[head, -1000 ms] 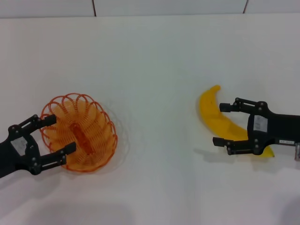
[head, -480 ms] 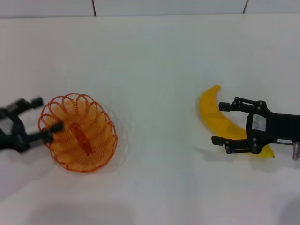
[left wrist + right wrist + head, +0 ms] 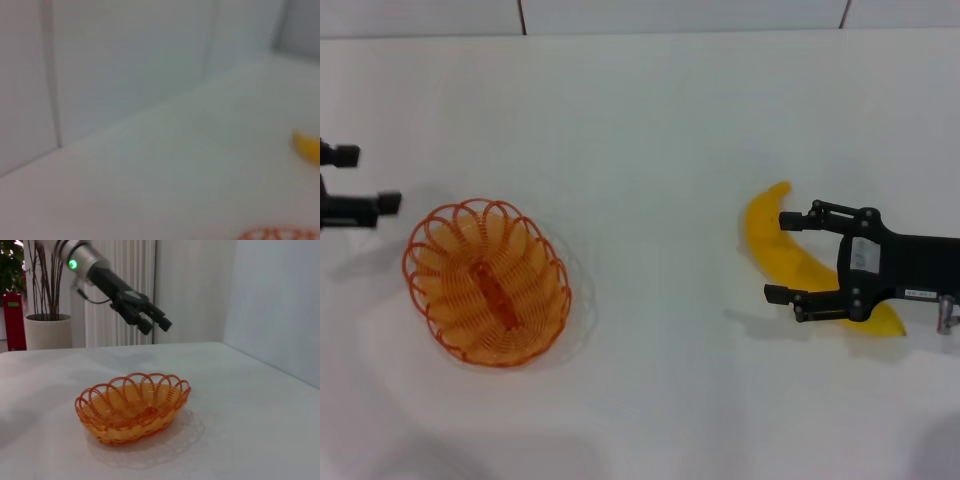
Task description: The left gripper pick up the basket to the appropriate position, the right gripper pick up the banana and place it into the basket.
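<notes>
The orange wire basket [image 3: 520,262] sits empty on the white table [image 3: 650,140] at the left. My left gripper [image 3: 365,178] is open and empty at the far left edge, behind the basket and apart from it. From the right wrist view it hangs in the air [image 3: 155,326] above the basket [image 3: 132,407]. The yellow banana [image 3: 770,235] lies on the table at the right. My right gripper [image 3: 780,258] is open, one finger on each side of the banana's middle. The left wrist view shows only the banana's end [image 3: 306,145] and a bit of basket rim [image 3: 277,234].
A white wall [image 3: 650,15] runs along the table's far edge. A potted plant [image 3: 45,330] stands beyond the table in the right wrist view.
My left gripper has pulled off the basket's rim and risen back toward the far left, empty. The basket stays in place. My right gripper has edged slightly further along the banana.
</notes>
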`<state>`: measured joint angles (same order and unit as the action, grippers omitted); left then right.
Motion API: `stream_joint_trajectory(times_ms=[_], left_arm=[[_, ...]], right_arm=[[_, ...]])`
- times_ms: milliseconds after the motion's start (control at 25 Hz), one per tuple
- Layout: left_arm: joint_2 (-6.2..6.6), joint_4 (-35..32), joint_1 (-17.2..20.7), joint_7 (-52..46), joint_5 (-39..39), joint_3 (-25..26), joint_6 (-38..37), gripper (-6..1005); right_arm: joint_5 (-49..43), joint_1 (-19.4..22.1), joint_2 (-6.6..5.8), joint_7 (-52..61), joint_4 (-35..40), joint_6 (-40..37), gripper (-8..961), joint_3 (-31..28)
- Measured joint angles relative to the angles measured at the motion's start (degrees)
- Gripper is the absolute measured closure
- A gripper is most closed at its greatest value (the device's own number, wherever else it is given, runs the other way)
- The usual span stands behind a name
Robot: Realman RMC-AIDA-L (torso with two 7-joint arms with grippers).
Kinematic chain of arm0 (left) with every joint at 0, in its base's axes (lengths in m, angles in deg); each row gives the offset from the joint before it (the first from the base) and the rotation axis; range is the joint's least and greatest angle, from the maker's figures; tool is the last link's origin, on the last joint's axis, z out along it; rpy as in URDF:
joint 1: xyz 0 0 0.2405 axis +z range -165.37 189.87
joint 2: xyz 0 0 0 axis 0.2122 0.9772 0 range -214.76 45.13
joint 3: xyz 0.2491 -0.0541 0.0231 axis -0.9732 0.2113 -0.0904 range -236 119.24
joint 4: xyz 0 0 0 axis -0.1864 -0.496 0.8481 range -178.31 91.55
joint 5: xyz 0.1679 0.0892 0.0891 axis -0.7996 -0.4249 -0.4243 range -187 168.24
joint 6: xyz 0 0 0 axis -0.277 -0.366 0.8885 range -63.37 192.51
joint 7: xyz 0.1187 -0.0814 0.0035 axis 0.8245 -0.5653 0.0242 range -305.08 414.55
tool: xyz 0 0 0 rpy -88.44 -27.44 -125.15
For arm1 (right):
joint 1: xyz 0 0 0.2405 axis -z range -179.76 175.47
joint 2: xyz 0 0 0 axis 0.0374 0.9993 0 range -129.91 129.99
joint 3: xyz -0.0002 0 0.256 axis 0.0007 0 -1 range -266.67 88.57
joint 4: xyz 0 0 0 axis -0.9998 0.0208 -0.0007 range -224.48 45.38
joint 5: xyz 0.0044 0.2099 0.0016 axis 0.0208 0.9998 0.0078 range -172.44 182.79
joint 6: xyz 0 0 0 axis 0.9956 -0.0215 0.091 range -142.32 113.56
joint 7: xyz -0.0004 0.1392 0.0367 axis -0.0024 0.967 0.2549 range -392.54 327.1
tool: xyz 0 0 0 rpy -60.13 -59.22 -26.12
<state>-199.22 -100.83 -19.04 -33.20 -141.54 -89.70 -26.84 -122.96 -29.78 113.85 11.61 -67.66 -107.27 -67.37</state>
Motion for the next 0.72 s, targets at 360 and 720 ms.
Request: stream_joint_trajectory(times_ms=[360,720], left_arm=[[-2.12,-4.97,-7.53,1.79,-16.48,-6.46,-1.23,108],[-2.18,5.06,-14.17,2.75,-19.9,-7.05,5.99,116]], right_arm=[[-0.36,-1.62,0.37,0.39,0.0,-0.32,51,0.18],[-0.36,-1.82,0.36,0.52,0.0,-0.1,52,0.21]])
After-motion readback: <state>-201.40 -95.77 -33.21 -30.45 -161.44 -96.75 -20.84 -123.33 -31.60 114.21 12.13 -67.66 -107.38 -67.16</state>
